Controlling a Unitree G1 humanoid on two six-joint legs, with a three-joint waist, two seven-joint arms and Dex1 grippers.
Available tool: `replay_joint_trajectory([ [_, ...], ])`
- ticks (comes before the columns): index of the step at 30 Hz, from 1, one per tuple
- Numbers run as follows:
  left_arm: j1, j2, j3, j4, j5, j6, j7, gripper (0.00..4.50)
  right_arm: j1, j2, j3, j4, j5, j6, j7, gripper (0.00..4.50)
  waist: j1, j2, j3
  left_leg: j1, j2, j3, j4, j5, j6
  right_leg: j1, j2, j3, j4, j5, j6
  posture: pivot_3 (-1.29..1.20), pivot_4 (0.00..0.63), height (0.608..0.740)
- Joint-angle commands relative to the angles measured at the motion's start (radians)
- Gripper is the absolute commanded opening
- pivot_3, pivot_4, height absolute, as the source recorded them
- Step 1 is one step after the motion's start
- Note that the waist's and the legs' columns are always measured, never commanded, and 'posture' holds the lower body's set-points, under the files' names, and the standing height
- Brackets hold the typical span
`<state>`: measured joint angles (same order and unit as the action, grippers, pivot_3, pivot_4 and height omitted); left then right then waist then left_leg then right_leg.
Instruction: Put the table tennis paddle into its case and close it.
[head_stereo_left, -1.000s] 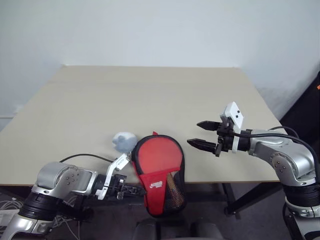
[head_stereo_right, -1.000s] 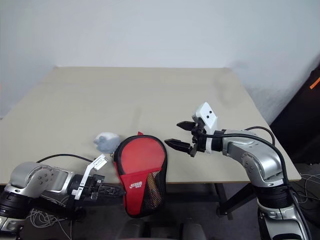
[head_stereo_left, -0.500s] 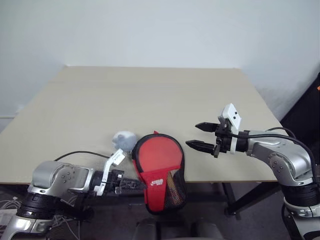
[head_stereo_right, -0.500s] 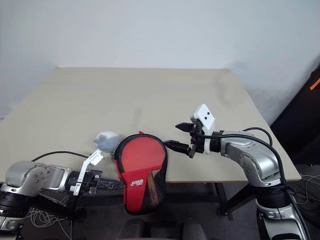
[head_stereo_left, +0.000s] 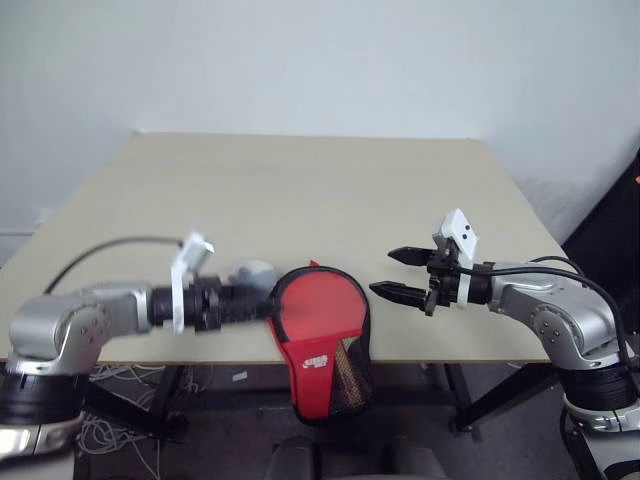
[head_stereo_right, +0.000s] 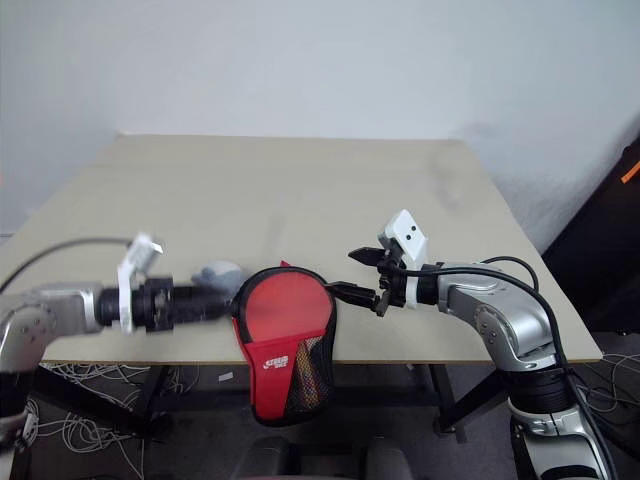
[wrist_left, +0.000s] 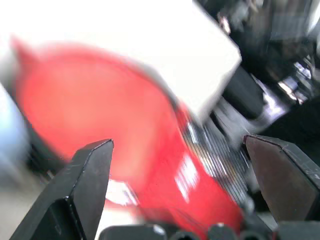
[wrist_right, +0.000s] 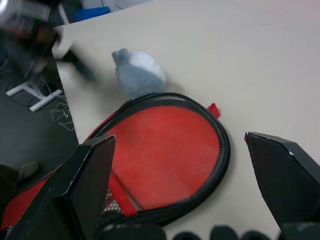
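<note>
Left claw (head_stereo_left: 262, 301) just let go, lifted from below table (head_stereo_left: 300, 190) edge, now spread wide beside case (head_stereo_left: 320, 335). Right claw (head_stereo_left: 400, 272) spread wide, empty, other side. Case droops over edge, looks shut; paddle hidden, likely inside. Nearly done.

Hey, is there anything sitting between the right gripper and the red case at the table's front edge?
Nothing visible does. The right gripper hangs open just beside the case, with bare table between them. The small grey-blue plush toy lies on the case's far side, near the left gripper.
</note>
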<state>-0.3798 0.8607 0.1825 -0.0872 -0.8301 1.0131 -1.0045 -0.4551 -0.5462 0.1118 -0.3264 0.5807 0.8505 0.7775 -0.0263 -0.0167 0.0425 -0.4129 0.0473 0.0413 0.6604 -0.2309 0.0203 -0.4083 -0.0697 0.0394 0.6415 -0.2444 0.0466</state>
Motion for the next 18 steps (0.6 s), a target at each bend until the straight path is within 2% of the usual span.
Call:
replay_joint_trajectory([
  [1, -0.115, -0.029, 0.074, 0.117, 0.067, -0.174, 0.029, 4.48, -0.051, 0.035, 0.006, 0.010, -0.012, -0.025, -0.017, 4.50, -0.001, 0.000, 0.000, 0.000, 0.000, 0.000, 0.000, 0.001, 0.002, 0.000, 0.000, 0.000, 0.000, 0.000, 0.000, 0.00, 0.000, 0.740],
  [6, -0.093, -0.056, 0.078, 0.225, 0.157, -0.332, 0.019, 4.48, -0.093, 0.111, 0.043, 0.071, -0.060, -0.047, -0.065, 4.50, -0.010, 0.000, 0.000, -0.001, 0.000, 0.002, -0.002, 0.002, 0.003, 0.001, 0.001, 0.001, 0.000, 0.003, 0.000, 0.00, 0.000, 0.740],
  [12, -0.007, -0.127, 0.081, 0.264, 0.183, -0.375, 0.041, 4.48, -0.135, 0.238, 0.105, 0.200, -0.150, -0.085, -0.151, 4.50, -0.018, -0.001, 0.000, -0.001, 0.000, 0.001, -0.001, 0.002, 0.003, 0.001, 0.001, 0.001, 0.001, 0.004, 0.000, 0.00, 0.000, 0.740],
  [18, 0.050, -0.177, 0.100, 0.267, 0.188, -0.386, 0.061, 4.48, -0.122, 0.331, 0.170, 0.268, -0.214, -0.125, -0.173, 4.50, -0.018, -0.001, 0.000, -0.001, 0.001, 0.001, 0.000, 0.002, 0.003, 0.000, 0.001, 0.001, 0.002, 0.004, -0.001, 0.00, 0.000, 0.740],
])
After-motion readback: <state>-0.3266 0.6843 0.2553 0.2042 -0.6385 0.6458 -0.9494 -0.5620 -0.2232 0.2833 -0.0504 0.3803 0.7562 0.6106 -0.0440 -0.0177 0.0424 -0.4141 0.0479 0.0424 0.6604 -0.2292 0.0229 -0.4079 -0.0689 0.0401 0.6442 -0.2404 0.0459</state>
